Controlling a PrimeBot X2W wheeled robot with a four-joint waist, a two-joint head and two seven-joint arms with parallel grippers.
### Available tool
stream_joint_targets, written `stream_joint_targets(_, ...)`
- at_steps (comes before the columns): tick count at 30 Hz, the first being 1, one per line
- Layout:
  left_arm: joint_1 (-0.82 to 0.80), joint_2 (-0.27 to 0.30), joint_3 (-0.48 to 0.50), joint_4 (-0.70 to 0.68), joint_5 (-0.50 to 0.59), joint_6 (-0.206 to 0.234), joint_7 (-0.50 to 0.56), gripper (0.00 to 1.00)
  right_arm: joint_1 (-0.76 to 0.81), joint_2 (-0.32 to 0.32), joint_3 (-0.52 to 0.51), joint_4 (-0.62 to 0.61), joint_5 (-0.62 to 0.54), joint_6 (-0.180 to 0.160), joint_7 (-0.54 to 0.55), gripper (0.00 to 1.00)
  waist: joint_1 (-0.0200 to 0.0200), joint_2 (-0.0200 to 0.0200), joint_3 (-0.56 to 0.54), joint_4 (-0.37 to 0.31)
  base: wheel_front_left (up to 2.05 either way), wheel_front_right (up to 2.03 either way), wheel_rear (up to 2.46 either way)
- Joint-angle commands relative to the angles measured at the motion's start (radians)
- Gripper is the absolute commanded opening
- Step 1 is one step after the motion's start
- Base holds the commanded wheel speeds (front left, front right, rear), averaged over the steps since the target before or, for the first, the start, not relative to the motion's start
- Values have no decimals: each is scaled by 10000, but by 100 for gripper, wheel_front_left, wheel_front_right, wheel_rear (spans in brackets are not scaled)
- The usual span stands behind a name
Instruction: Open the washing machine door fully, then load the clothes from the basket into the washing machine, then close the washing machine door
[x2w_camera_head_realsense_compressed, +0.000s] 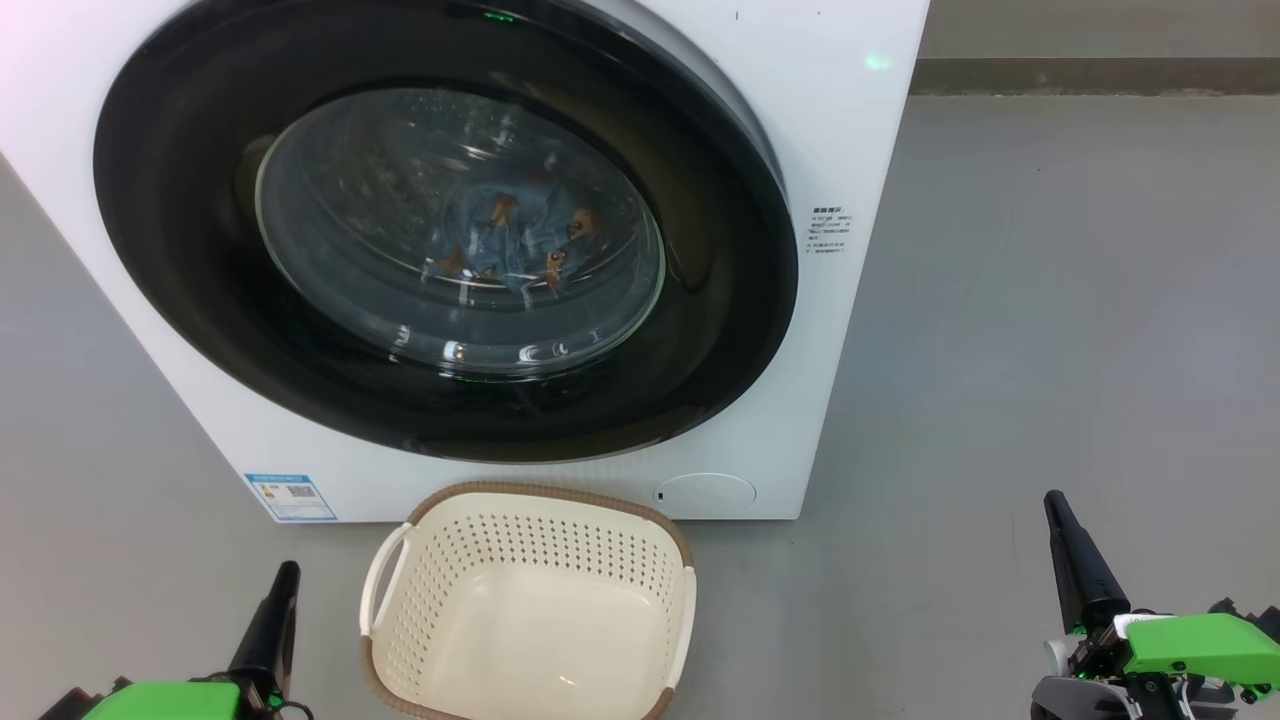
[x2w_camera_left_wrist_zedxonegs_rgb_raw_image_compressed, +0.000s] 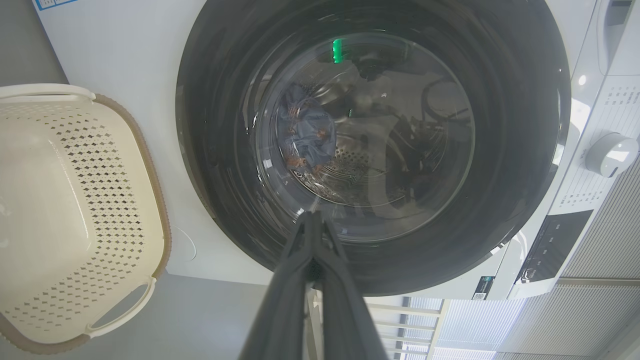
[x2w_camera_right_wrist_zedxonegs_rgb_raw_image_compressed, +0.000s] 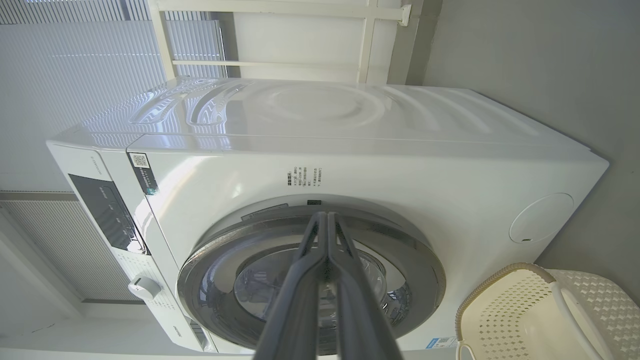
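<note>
Washing machine door (x2w_camera_head_realsense_compressed: 440, 300) sat closed over clothes (x2w_camera_head_realsense_compressed: 510, 240), near basket (x2w_camera_head_realsense_compressed: 530, 560) empty, left gripper (x2w_camera_head_realsense_compressed: 285, 580) and right gripper (x2w_camera_head_realsense_compressed: 1058, 515) clamped shut on nothing; best move looked like confirming latch.

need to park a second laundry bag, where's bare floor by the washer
Widest bare floor lies right of the washer, down to the right gripper. A narrower strip sits between the washer's left side and the left gripper. Tight directly below the door, where the basket sits.
</note>
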Motion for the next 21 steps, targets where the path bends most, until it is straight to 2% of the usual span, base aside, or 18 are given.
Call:
stream_joint_targets(1, -418, 106, 359, -192, -13, -27, 51, 0, -84, -36, 238, -303, 100, 16, 84, 0, 0, 0, 0, 0, 0, 0, 0)
stream_joint_targets(21, -419, 101, 366, -192, -8, -27, 56, 0, -83, -35, 241, -303, 103, 16, 82, 0, 0, 0, 0, 0, 0, 0, 0)
